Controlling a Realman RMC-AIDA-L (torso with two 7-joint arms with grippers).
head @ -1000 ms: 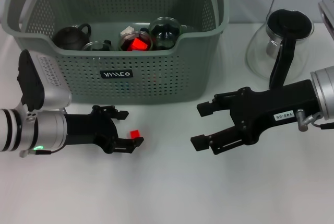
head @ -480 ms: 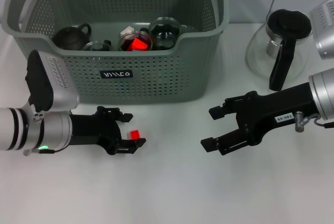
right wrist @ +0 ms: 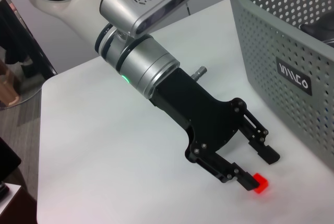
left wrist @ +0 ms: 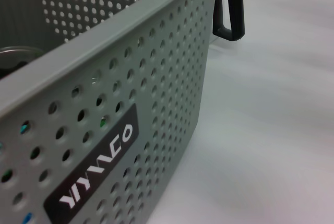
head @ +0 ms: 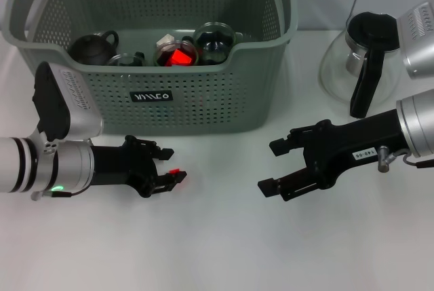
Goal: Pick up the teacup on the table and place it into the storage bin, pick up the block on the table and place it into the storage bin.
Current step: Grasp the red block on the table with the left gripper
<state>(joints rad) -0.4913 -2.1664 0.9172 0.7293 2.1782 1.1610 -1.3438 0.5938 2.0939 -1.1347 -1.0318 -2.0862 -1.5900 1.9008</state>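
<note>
The small red cube-shaped block [head: 175,171] lies on the white table [head: 217,250] just in front of the large grey-green perforated plastic storage bin [head: 203,94]. Half a second ago it already sat at the left gripper's fingertips; now the gripper has begun to close, jaws still apart, and the block sits at 1 fingertip [right wrist: 245,178], between the 2 jaws. The grasp looks imminent but not closed. The right gripper [head: 277,167] hangs spread apart and empty, well to the side. The bin already holds dark teaware.

Small red block [head: 175,171] on table just before grey-green storage bin [head: 203,101].
</note>
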